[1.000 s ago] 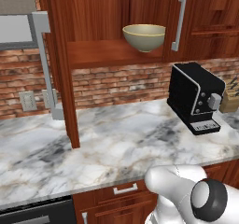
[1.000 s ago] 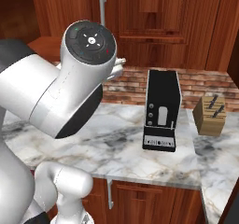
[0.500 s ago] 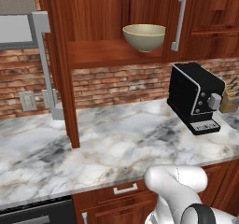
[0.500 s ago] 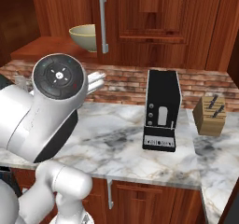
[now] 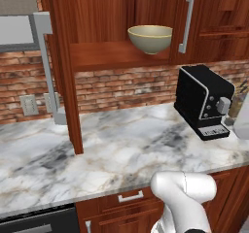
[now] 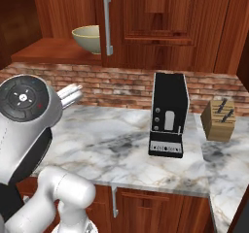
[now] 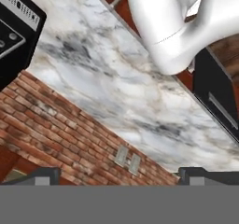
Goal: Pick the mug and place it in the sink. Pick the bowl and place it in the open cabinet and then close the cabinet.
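Observation:
The olive-beige bowl (image 5: 150, 38) (image 6: 87, 38) sits upright on the inner shelf of the reddish-brown cabinet (image 5: 112, 56) (image 6: 51, 51). The cabinet's left door (image 5: 64, 81) stands open, edge-on to me, with its silver bar handle (image 5: 46, 67) facing outward. My gripper (image 7: 120, 175) is open, its two tips far apart with nothing between them. It points at the brick wall above the marble counter (image 7: 116, 83). The mug and the sink are out of view.
A black coffee machine (image 5: 202, 101) (image 6: 168, 115) (image 7: 14, 17) stands on the counter at the right, with a wooden knife block (image 6: 220, 120) beyond it. The cabinet's right door (image 5: 206, 18) is closed. A wall outlet (image 5: 28, 105) (image 7: 127, 158) sits in the brick.
My arm has dropped lower in both base views. In the right base view its big joint has sunk down and to the left, uncovering the bowl. The bowl and the door have stayed put.

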